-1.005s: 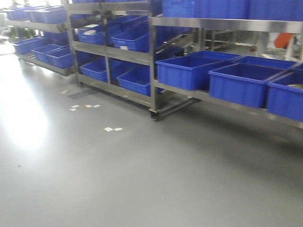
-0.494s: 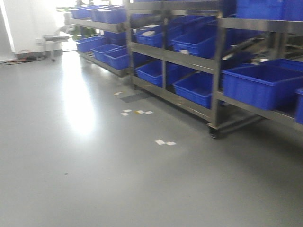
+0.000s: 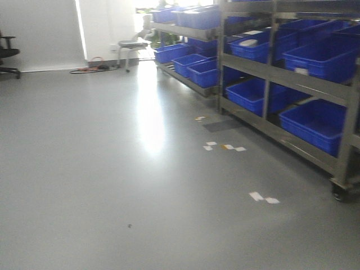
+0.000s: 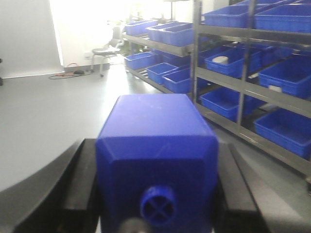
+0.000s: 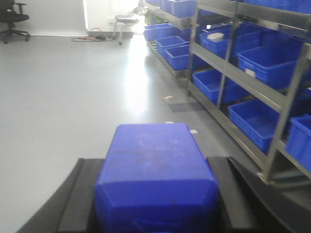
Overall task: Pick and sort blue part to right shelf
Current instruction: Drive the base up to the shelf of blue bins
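The blue part (image 5: 156, 179) is held between the closed jaws of the right gripper (image 5: 155, 159), near the steel rack (image 5: 223, 73) of blue bins (image 5: 252, 121) but not at it. A second blue block (image 4: 158, 145), with a small round stud, is clamped in the jaws of the left gripper (image 4: 156, 141). The picking is judged done; the approach to the rack and the placing on it are left.

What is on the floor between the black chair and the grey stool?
A tangle of cables lies between the black chair and the stool; the rest is bare floor. The front-facing view shows it.
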Robot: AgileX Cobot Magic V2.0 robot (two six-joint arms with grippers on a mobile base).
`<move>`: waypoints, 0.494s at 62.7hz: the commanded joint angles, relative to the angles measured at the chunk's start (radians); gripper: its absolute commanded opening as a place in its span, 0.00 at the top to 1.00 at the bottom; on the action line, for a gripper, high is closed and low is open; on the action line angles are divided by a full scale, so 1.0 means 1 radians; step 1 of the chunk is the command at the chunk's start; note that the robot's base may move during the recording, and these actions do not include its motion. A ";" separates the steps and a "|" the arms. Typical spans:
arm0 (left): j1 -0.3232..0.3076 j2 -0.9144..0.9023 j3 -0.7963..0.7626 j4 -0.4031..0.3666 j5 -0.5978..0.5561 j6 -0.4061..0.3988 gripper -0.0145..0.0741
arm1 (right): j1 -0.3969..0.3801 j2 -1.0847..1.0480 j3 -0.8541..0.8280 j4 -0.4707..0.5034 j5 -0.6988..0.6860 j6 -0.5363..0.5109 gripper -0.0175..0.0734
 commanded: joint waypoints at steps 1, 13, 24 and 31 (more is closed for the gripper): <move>-0.001 0.008 -0.028 -0.005 -0.094 -0.005 0.46 | -0.008 0.008 -0.031 0.001 -0.095 -0.009 0.40; -0.001 0.008 -0.028 -0.005 -0.094 -0.005 0.46 | -0.008 0.008 -0.031 0.001 -0.095 -0.009 0.40; -0.001 0.008 -0.028 -0.005 -0.094 -0.005 0.46 | -0.008 0.008 -0.031 0.001 -0.095 -0.009 0.40; -0.001 0.008 -0.028 -0.005 -0.094 -0.005 0.46 | -0.008 0.008 -0.031 0.001 -0.095 -0.009 0.40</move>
